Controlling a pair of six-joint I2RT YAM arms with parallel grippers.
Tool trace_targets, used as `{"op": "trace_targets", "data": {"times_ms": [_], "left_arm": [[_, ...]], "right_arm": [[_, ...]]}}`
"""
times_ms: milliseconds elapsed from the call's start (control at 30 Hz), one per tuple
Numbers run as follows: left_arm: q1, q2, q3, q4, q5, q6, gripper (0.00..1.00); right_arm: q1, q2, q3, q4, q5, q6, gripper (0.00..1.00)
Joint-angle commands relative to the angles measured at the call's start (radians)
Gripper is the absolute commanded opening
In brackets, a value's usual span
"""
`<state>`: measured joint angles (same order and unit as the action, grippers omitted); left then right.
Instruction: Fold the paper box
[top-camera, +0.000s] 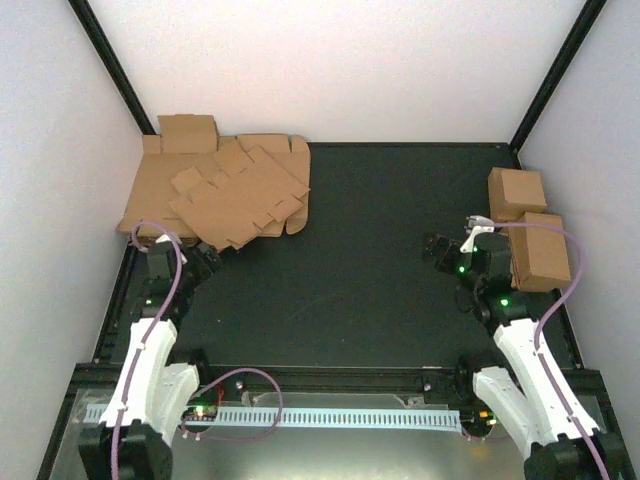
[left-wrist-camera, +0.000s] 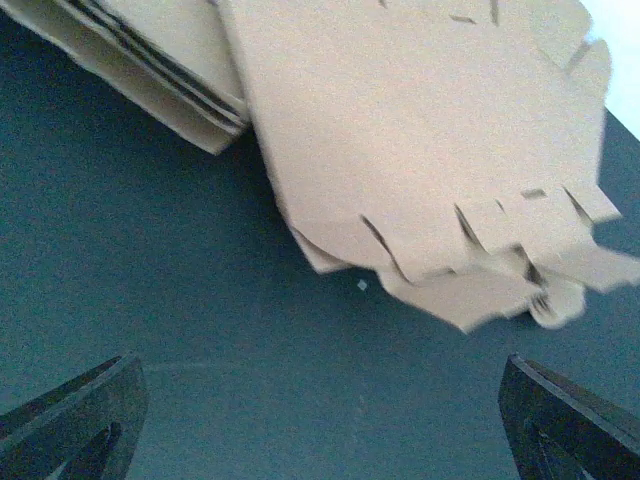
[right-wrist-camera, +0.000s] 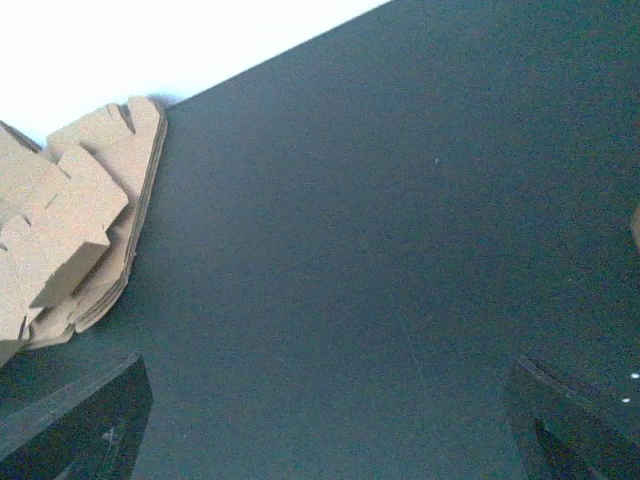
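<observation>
Step, by judgement: not started, pick of one sheet yet to come. Flat on top of the heap (top-camera: 150, 205), far left corner of the counter (top-camera: 370, 260): the box (top-camera: 240, 203), an unfolded blank, skewed against the sheets below. Nothing gripped by either arm.

On the left gripper (top-camera: 205, 262): fingers wide and empty, just near of the heap's near edge, aimed at it. In left wrist view, box (left-wrist-camera: 420, 130) ahead and a bit right of the left gripper (left-wrist-camera: 318, 372). Tabbed corner overhanging the heap (left-wrist-camera: 140, 45), apart from the fingers (left-wrist-camera: 80, 420), no touch.

On the right gripper (top-camera: 443, 256): fingers wide and empty, right side, well apart from the box with bare counter between. Just beside two folded boxes (top-camera: 540, 250) at far right. In right wrist view, only the heap (right-wrist-camera: 70, 240) at frame left, beyond the right gripper (right-wrist-camera: 328, 370).

Key relation:
- Far and slightly right of the left fingers, far left of the right ones.
- Left arm clearly nearer, so likely the one to pull the sheet.

Long axis hard to call, seemingly near-left to far-right, diagonal to the counter edges. Tabbed edge toward near-right, facing counter middle.

Risk, by judgement: grabbing more than one sheet.
</observation>
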<state>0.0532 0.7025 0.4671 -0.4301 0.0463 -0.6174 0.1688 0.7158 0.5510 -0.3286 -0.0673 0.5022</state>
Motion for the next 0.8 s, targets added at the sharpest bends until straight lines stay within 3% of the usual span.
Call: {"op": "trace_targets", "data": {"times_ms": [0,267,433,633,767], "left_arm": [[0.123,0.067,0.061,0.077,0.058,-0.014,0.99],[0.253,0.189,0.061,0.223,0.109,-0.036,0.99],[0.267,0.347,0.082,0.321,0.318,-0.022,0.98],[0.260,0.550,0.142,0.390,0.580,-0.028,0.88],[0.212,0.548,0.122,0.443,0.625,-0.056,0.87]], "right_arm": [[0.007,0.045,0.032,0.025,-0.078,-0.019,0.99],[0.006,0.100,0.027,0.050,-0.140,-0.022,0.99],[0.006,0.101,0.026,0.064,-0.142,-0.023,1.00],[0.006,0.100,0.031,0.067,-0.146,-0.032,0.99],[0.006,0.107,0.038,0.071,-0.154,-0.033,0.99]]}}
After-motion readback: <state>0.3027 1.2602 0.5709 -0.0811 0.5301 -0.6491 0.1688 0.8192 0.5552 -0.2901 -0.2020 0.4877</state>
